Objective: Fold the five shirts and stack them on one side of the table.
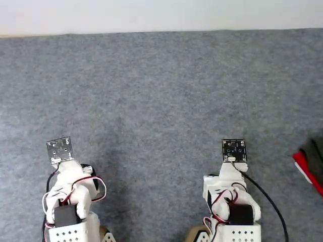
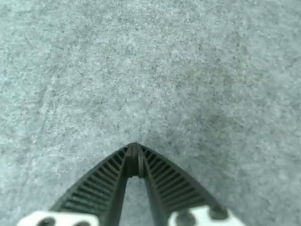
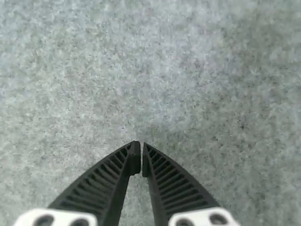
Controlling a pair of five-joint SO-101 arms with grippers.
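Two grippers hang low over the grey table point(image 1: 161, 91), and we judge them parked so the felt stays free for spreading a shirt. The left gripper point(image 2: 135, 149) has its jaws pressed together on nothing; the right gripper point(image 3: 141, 149) is likewise closed and empty. A red-and-dark cloth point(image 1: 309, 164), perhaps a shirt, lies at the high view's right edge, well apart from both
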